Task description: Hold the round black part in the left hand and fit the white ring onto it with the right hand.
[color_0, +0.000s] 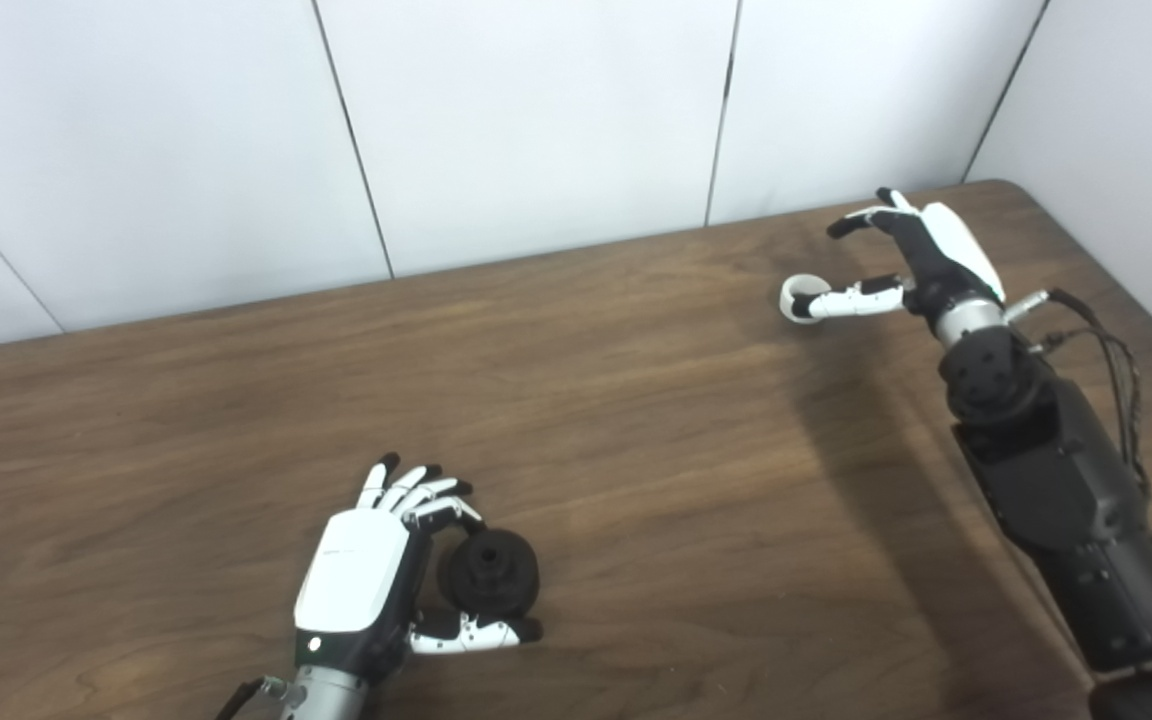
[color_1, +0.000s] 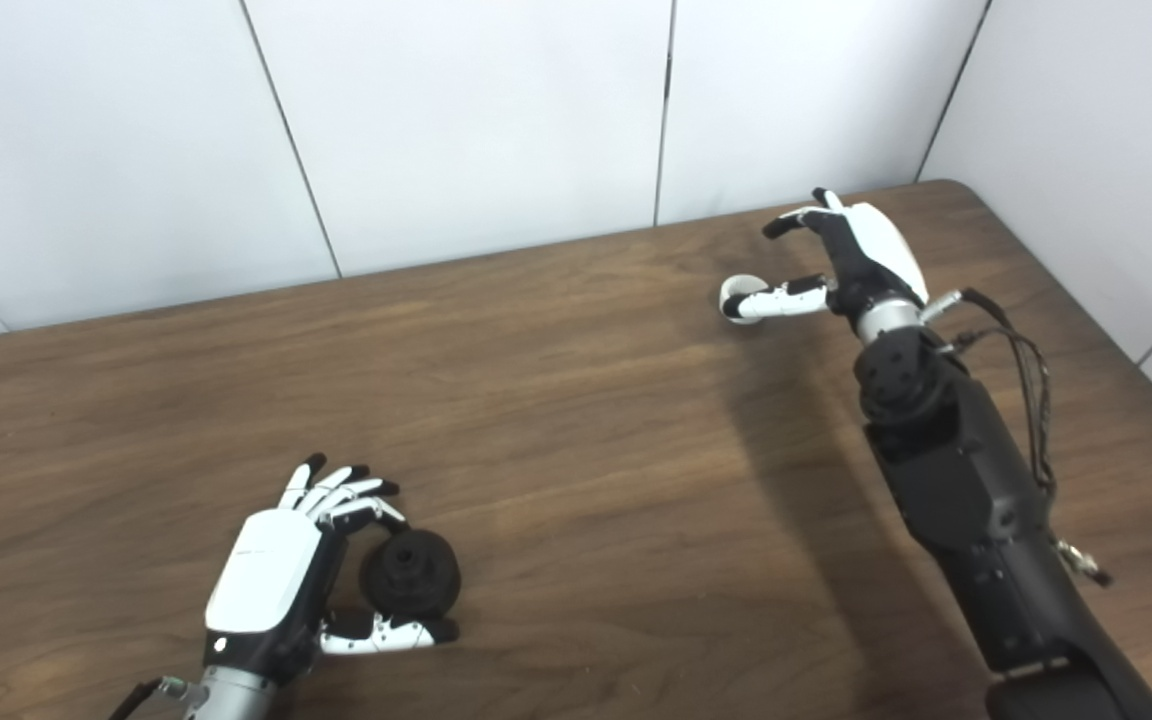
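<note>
We see a brown wooden table (color_0: 576, 400) backed by white wall panels (color_0: 536, 120) with dark seams; its far right corner sits against the wall. We note nothing lying between the two hands.

Count: one round black part (color_0: 489, 572), one white ring (color_0: 802, 297), two hands.

Left hand (color_0: 361, 580), near edge of table, left of centre. Back of hand up. The fingers (color_0: 406, 490) are loosely fanned and curled over the far side of the black part; the thumb (color_0: 466, 633) lies along the near side. The part sits between them on the table, hub facing up toward us. We cannot tell whether the fingers actually press it or only cup it.

Right hand (color_0: 921, 258), far right of table, well apart from the left hand. The dark forearm (color_0: 1056, 480) runs in from the lower right, with loose cables (color_0: 1116, 350) beside the wrist. The thumb (color_0: 851, 300) reaches left and its tip meets the white ring, which rests on the table. The upper fingers (color_0: 861, 220) arch above and beyond the ring, apart from the thumb; the hand is spread, not closed on the ring. The arm casts a broad shadow (color_0: 866, 450) on the wood.
</note>
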`<action>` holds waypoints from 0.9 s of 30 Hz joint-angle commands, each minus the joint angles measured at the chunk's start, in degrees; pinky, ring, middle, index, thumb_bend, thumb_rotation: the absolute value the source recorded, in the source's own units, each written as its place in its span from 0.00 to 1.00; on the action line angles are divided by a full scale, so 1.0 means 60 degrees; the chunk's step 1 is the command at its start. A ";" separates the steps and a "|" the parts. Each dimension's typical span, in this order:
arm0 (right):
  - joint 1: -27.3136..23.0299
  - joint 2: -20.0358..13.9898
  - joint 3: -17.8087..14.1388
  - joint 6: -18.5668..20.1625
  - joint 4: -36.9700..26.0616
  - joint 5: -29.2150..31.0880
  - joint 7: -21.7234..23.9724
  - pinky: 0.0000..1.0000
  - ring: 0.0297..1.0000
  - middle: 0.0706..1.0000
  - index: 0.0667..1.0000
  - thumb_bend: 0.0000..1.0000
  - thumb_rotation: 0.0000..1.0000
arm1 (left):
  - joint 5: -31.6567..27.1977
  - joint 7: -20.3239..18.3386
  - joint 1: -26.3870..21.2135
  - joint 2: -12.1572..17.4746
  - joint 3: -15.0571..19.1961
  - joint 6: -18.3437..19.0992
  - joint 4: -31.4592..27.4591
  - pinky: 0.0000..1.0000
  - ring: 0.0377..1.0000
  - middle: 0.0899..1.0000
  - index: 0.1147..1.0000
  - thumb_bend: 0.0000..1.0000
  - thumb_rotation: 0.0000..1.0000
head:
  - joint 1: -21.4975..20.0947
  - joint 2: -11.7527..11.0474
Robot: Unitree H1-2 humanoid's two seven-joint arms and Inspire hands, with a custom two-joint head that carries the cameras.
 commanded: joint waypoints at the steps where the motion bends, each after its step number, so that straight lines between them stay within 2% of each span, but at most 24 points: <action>1: -0.0648 -0.0425 0.0058 0.0011 0.0108 -0.0317 0.0130 0.90 1.00 1.00 0.72 0.94 0.29 | 0.0112 -0.0186 0.0159 0.0227 0.0036 0.0046 0.0143 1.00 0.88 0.76 0.42 0.52 0.05 | -0.0011 0.0009; 6: -0.1091 -0.0628 0.0316 0.0017 0.0734 -0.0878 0.0694 0.99 1.00 1.00 0.75 0.93 0.32 | 0.0090 -0.0196 0.0177 0.0229 0.0038 0.0036 0.0151 1.00 0.88 0.76 0.42 0.52 0.05 | -0.0011 0.0009; 15: -0.1511 -0.0696 0.0585 0.0020 0.1482 -0.1443 0.1061 1.00 1.00 1.00 0.75 0.94 0.32 | 0.0109 -0.0264 0.0256 0.0256 0.0035 0.0071 0.0082 1.00 0.88 0.76 0.42 0.52 0.05 | 0.0081 -0.0033; 27: -0.1690 -0.0707 0.0900 -0.0015 0.2101 -0.1507 0.0896 0.98 1.00 0.97 0.69 0.93 0.30 | 0.0112 -0.0303 0.0338 0.0290 0.0028 0.0057 0.0020 1.00 0.88 0.76 0.42 0.52 0.05 | 0.0104 -0.0022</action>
